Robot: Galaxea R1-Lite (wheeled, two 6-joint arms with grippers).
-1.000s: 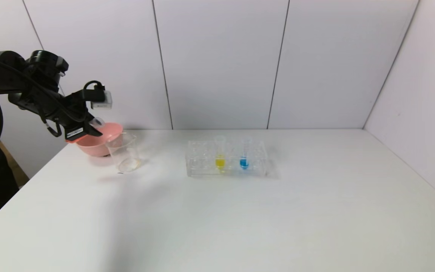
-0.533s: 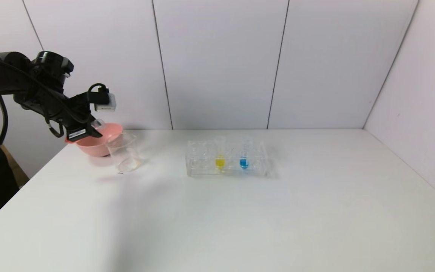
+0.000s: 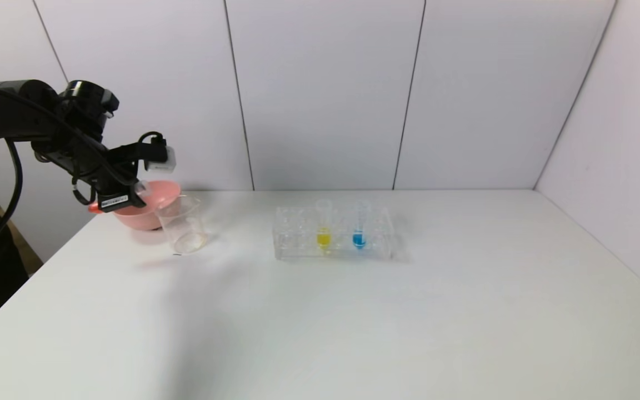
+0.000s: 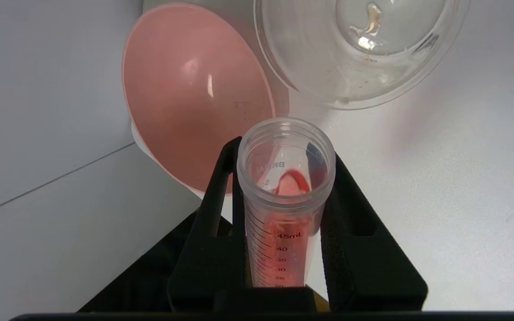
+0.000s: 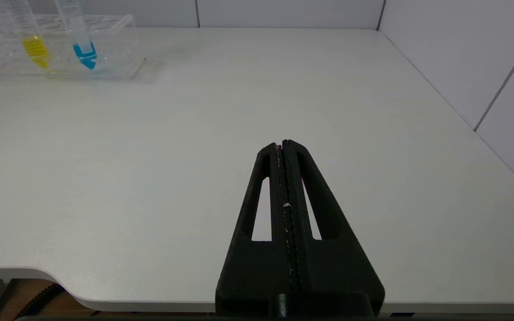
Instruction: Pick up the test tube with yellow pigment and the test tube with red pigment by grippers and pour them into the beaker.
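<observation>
We find the left gripper (image 4: 283, 165) raised over the far left corner of the bench (image 3: 353, 322), its two black fingers (image 4: 214, 214) clenched on the test tube with red pigment (image 4: 283, 205). In the left wrist view the tube's open mouth faces away from the wrist, with a streak of red liquid inside the wall and printed graduations down its side. In the head view the tube lies tilted, its mouth towards the pink bowl (image 3: 153, 208) and the beaker (image 3: 184, 225). The beaker stands just beside the bowl, touching or nearly so, on the side towards the bench's middle; we see only a faint pale residue at its bottom. The mouth of the tube is over the bowl's rim rather than squarely over the beaker, though we cannot fix this exactly. Near the far edge at mid-bench sits the clear tube rack (image 3: 334, 233), holding upright the test tube with yellow pigment (image 3: 324, 228) and, just beside it, a tube with blue liquid (image 3: 359, 228). The right gripper (image 5: 282, 145) hovers over the near right edge of the bench, fingers pressed together on nothing, well apart from the rack.
</observation>
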